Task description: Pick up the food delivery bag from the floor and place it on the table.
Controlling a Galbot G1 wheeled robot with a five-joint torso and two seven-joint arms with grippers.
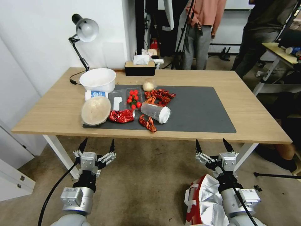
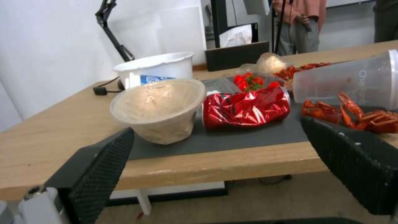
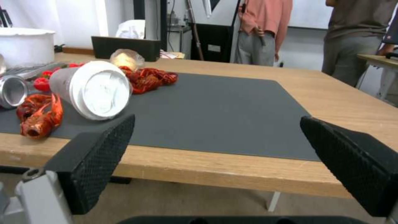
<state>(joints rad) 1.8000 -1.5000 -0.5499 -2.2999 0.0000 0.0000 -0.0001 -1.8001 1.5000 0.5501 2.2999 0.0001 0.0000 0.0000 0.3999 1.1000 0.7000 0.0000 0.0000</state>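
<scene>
The food delivery bag (image 1: 203, 201), white with red print and silver foil lining, stands on the stained carpet floor (image 1: 147, 175) at the lower right, partly hidden under my right arm. The light-wood table (image 1: 250, 103) with its dark grey mat (image 1: 194, 110) stretches ahead. My left gripper (image 1: 97, 145) and right gripper (image 1: 211, 143) hover open and empty just before the table's near edge, above the floor. In the left wrist view the fingers (image 2: 99, 174) frame the table (image 2: 49, 133) edge. In the right wrist view the fingers (image 3: 356, 161) frame the mat (image 3: 215, 109).
The mat's left half holds a covered bowl (image 1: 95, 110), a cup on its side (image 1: 155, 112), crayfish (image 1: 160, 95), tomatoes (image 1: 134, 99) and a crushed red can. A white tub (image 1: 97, 80), lamp (image 1: 84, 29) and tissue box (image 1: 140, 67) stand behind. A second desk (image 1: 279, 51) is far right.
</scene>
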